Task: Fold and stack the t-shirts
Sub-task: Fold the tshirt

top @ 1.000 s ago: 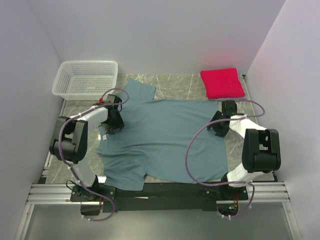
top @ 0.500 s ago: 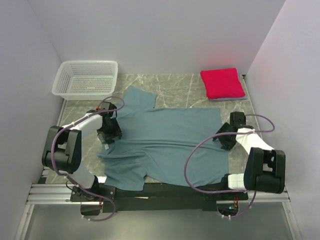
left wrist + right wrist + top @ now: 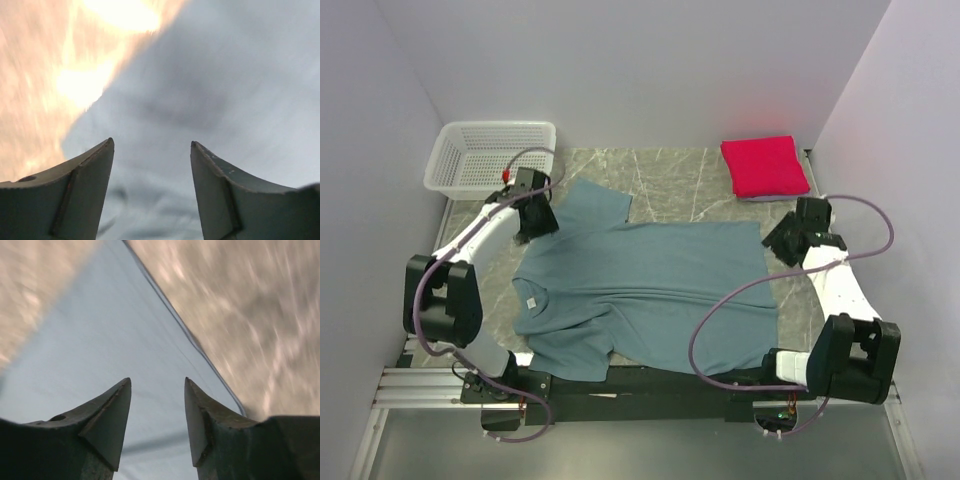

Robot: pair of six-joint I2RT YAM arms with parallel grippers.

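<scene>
Across the tabletop's middle, the muted teal-blue cloth t-shirt lies spread flat, and the folded crimson-pink shirt sits at the far right corner. Left gripper and right gripper both hang over teal cloth, fingers apart, holding nothing.

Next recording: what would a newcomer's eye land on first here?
A teal-blue t-shirt lies spread flat over most of the table, neck toward the left. A folded crimson-pink t-shirt sits at the far right corner, a white mesh basket at the far left. The left tool and right tool hover open over the teal shirt's far sleeve and far right hem corner.
</scene>
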